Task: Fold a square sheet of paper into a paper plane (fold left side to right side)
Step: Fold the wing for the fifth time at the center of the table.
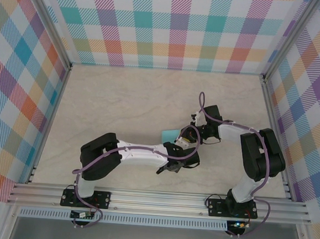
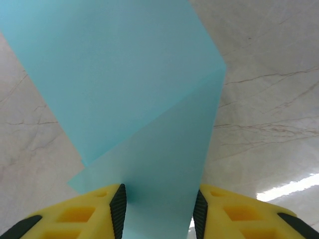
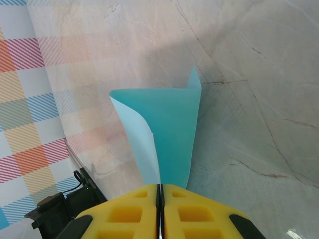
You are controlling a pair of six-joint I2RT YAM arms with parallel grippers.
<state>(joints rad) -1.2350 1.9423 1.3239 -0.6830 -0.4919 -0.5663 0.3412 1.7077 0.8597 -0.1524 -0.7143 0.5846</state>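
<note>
Smooth turquoise paper (image 3: 172, 129), folded and curling, pinched at six o'clock by the yellow right gripper (image 3: 159, 191), pressed together; left gripper (image 2: 159, 201) spread astride it.

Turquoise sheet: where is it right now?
Mid-table in the top view, the turquoise sheet is between the two wrists: the right gripper pinches one edge, and the other end runs between the open fingers of the left gripper.
</note>
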